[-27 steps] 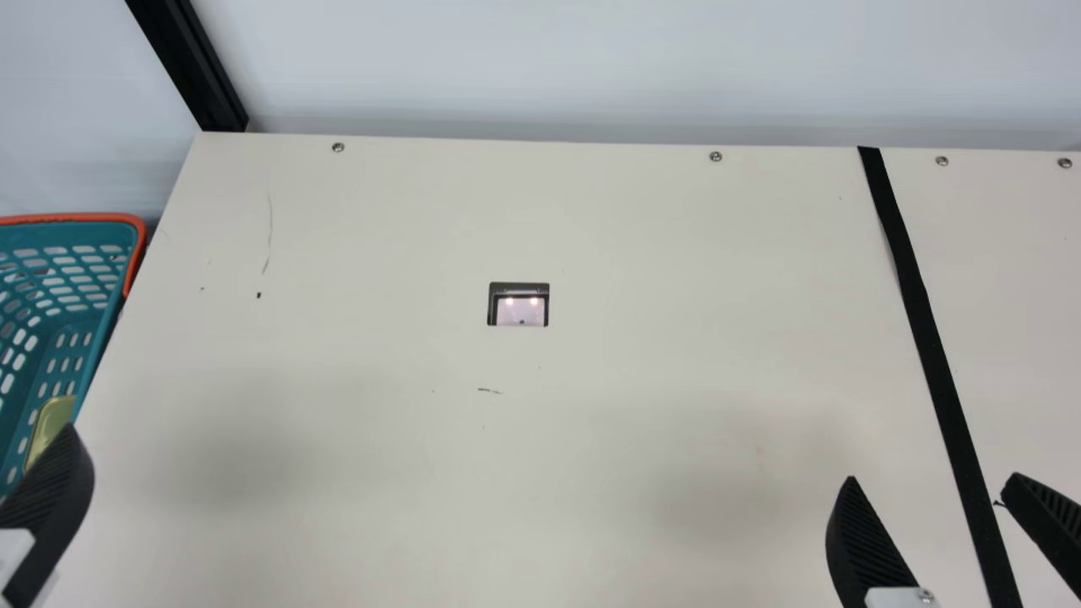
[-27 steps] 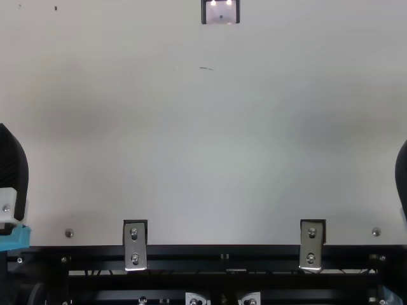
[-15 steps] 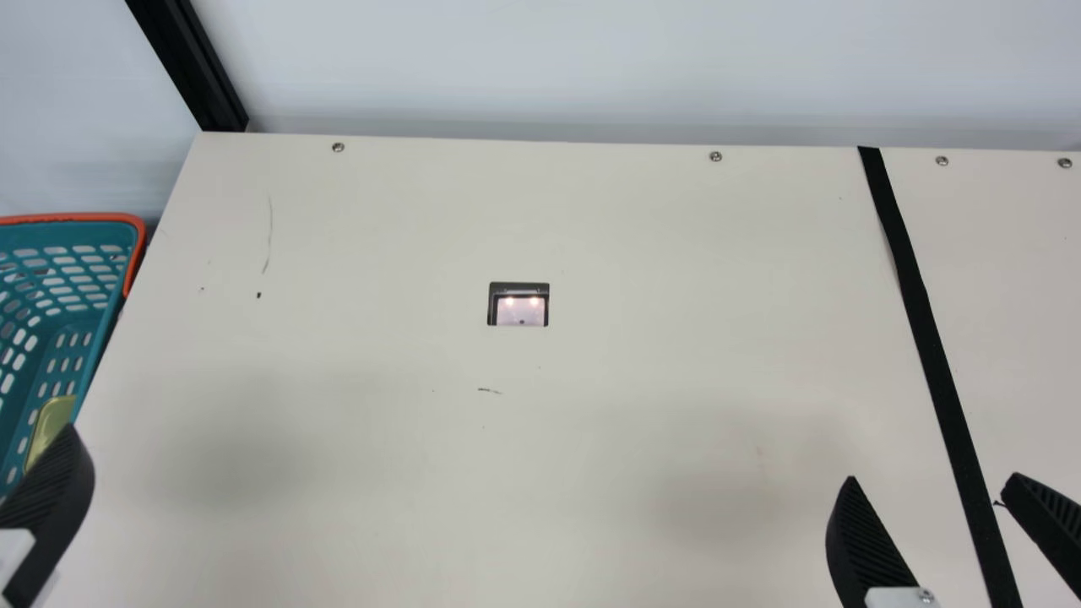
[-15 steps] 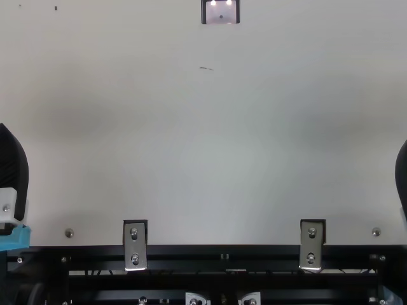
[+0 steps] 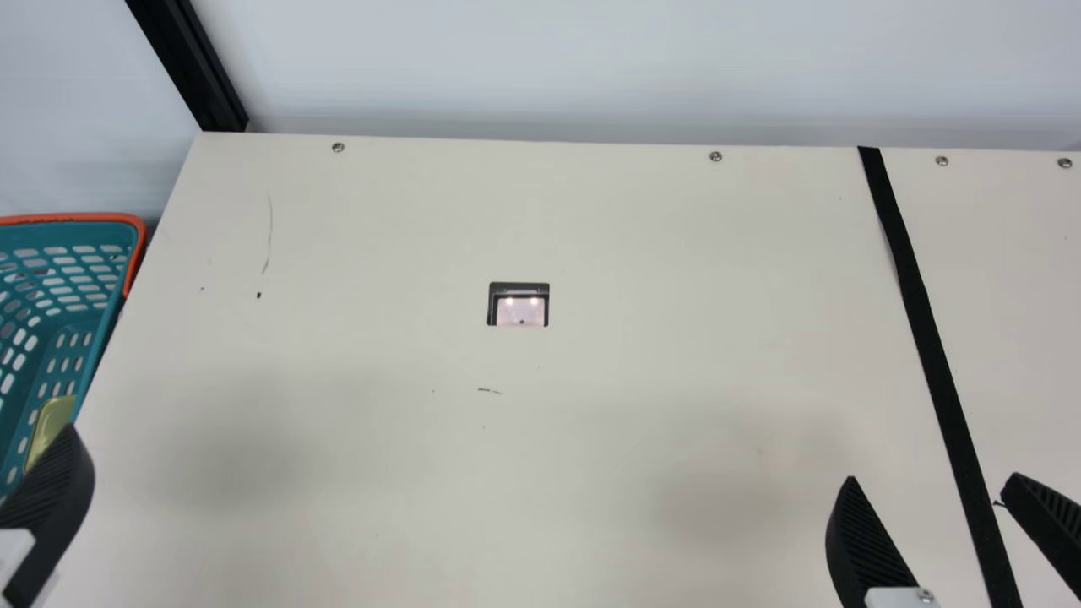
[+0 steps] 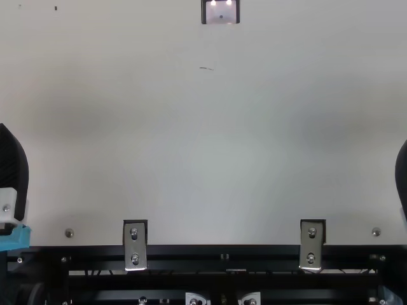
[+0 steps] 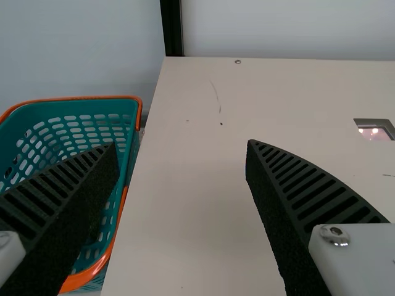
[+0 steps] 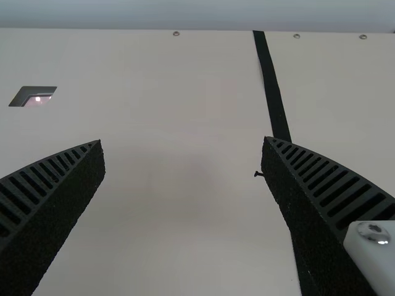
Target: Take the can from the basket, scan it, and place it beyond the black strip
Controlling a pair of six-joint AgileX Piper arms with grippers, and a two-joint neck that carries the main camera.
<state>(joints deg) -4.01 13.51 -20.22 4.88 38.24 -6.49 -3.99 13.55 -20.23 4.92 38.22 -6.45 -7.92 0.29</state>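
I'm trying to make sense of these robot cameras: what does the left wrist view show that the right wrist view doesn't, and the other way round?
Left wrist view: the teal basket with its orange rim, a dark post, a curved scratch, and the left gripper, its jaws apart.

Right wrist view: the black strip along the table, and the right gripper, its jaws apart.

Both: the cream table, the lit scanner window set into it, and the pale wall behind.

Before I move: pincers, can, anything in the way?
Left pincer and right pincer open, empty. Likely can in basket, partly hidden. Basket wall between it and table.
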